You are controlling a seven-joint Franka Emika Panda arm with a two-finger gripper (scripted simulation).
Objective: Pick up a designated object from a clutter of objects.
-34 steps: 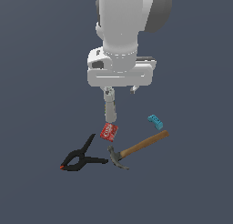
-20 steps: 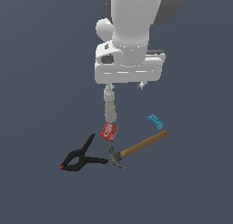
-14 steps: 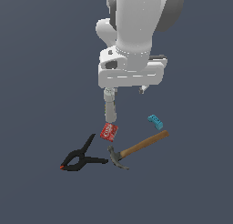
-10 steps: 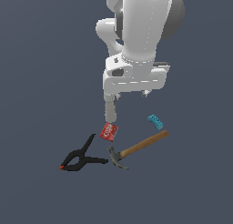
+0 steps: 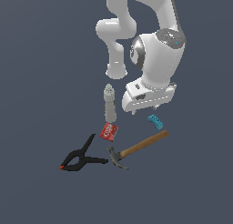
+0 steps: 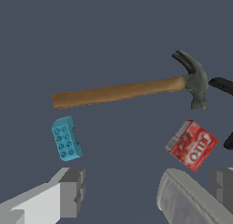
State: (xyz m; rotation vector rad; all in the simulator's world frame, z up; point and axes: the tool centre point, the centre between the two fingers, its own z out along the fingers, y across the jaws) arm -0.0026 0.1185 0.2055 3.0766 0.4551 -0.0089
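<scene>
The designated object, a small teal block [image 5: 156,122] [image 6: 66,138], lies at the exterior view's right of the clutter, just beyond the end of the hammer's wooden handle [image 5: 145,143] [image 6: 123,91]. My gripper [image 5: 145,110] [image 6: 149,175] hangs above the ground between the grey bottle [image 5: 109,104] and the block, close over the block. It is open and holds nothing. In the wrist view one finger [image 6: 73,191] shows beside the block, and the bottle's foot [image 6: 191,200] shows between the two fingers.
A small red box [image 5: 108,132] [image 6: 192,145] lies by the bottle's foot. The hammer's head [image 5: 116,158] points toward a black spring clamp [image 5: 79,159] at the exterior view's left. All rest on a flat dark grey ground.
The arm has swung toward the exterior view's right and come down, from above the bottle to just above the teal block. No object has moved.
</scene>
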